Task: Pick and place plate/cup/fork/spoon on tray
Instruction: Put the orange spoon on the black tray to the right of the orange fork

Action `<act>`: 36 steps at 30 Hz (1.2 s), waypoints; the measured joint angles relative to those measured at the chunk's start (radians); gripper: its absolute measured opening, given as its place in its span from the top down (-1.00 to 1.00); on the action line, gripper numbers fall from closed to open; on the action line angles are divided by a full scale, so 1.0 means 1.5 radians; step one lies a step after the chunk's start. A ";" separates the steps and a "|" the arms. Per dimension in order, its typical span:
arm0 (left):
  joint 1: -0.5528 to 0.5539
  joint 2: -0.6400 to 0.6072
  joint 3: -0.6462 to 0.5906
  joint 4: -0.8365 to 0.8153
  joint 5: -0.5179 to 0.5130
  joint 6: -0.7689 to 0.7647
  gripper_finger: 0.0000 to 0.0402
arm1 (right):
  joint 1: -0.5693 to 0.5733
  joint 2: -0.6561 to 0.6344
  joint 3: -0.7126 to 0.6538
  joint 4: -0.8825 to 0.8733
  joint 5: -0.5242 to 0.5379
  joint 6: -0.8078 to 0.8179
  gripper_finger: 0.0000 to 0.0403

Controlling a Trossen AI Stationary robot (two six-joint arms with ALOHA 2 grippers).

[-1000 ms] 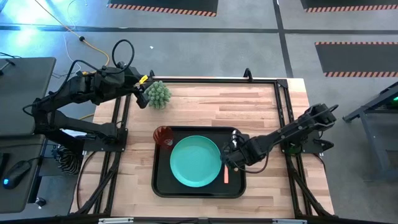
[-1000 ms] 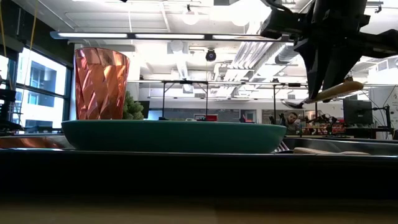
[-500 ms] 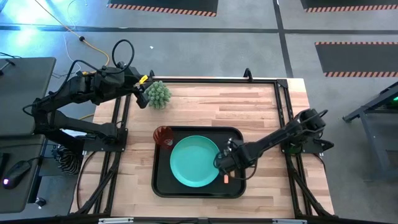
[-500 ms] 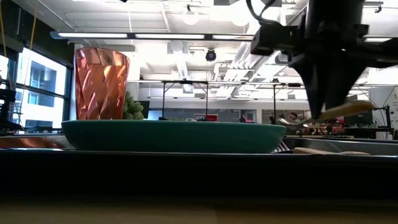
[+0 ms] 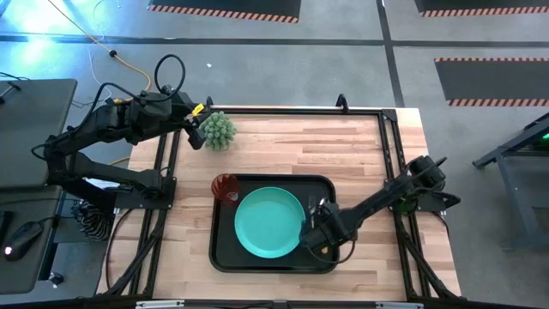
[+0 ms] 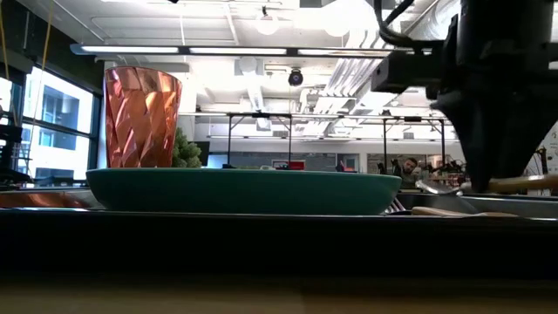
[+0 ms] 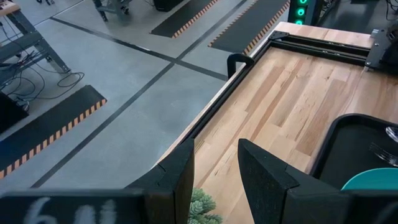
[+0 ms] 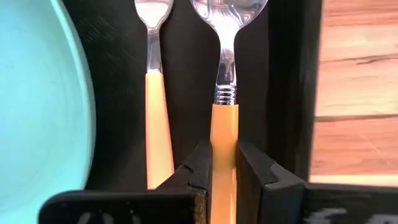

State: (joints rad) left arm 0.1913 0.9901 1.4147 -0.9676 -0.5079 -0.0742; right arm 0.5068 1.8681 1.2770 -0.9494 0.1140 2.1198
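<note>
High view: wooden table (image 5: 343, 146), black tray (image 5: 225, 254) near its front edge. Teal plate (image 5: 268, 223) sits in the tray; red cup (image 5: 226, 188) in the tray's back-left corner, touching or just beside the plate. Green plant (image 5: 218, 130) on the table's back-left part. Right gripper (image 5: 314, 237) low over the tray's right strip beside the plate, fingers clamped on the orange handle of the spoon (image 8: 225, 93); fork (image 8: 155, 112) lies flat between spoon and plate. Left gripper (image 7: 216, 177) parked just by the plant, fingers slightly apart, holding nothing
</note>
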 joint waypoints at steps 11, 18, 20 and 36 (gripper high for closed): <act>0.000 0.000 0.000 0.000 0.000 0.000 0.43 | 0.000 0.034 0.000 0.017 -0.008 -0.002 0.88; 0.000 0.000 0.000 0.000 0.000 0.000 0.43 | -0.001 0.034 -0.003 0.010 -0.010 0.000 0.88; 0.000 0.000 0.000 0.000 0.000 0.000 0.43 | -0.001 0.034 -0.003 0.010 -0.010 0.000 0.86; 0.000 0.000 0.000 0.000 0.000 0.016 0.43 | -0.001 0.034 -0.003 0.010 -0.014 0.000 0.72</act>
State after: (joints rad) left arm 0.1913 0.9902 1.4147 -0.9676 -0.5079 -0.0504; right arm 0.5049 1.9186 1.2724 -0.9337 0.0931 2.1202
